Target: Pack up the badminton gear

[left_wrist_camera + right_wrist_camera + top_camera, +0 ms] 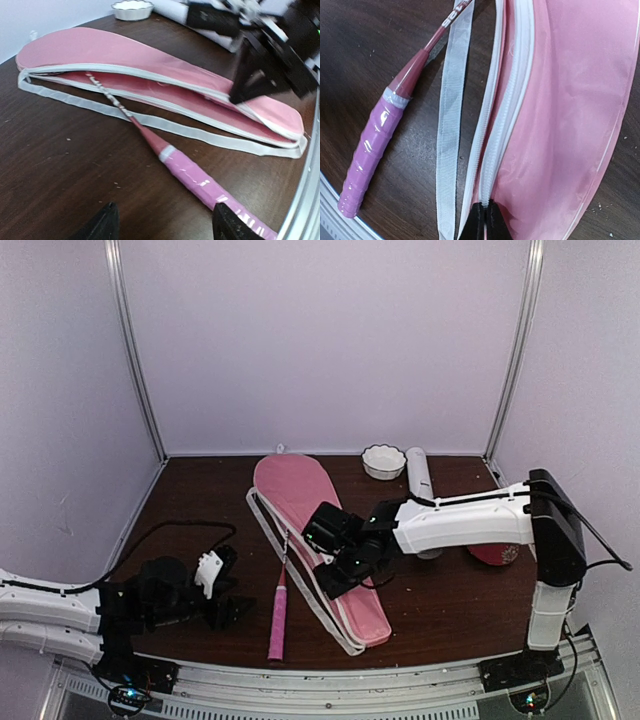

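Pink cover (pixel 290 490) lies diagonally on the surface (pixel 200 505), zip side gaping. One racket (pixel 277 625) runs its shaft into the opening, with the pink handle out on the wood (head hidden inside). Right pincer (pixel 485 220) is pressed together at the white zip edge; cannot tell if it nips anything. Left pincer (pixel 162 220) is spread, empty, just beside the handle. White tube (pixel 418 472) lies at the far edge, contents unseen.

Light: bright, soft and even from above, pale lilac walls.
Shadows: faint, short ones on the dark table (pixel 200 500).
Glare: shiny streaks on the pink handle (pixel 367 150), mild sheen on the cover (pixel 570 100).
Blur: right gripper (pixel 237 92) looks smeared in the left wrist view.
Edges: both wrist views bend slightly at the corners.
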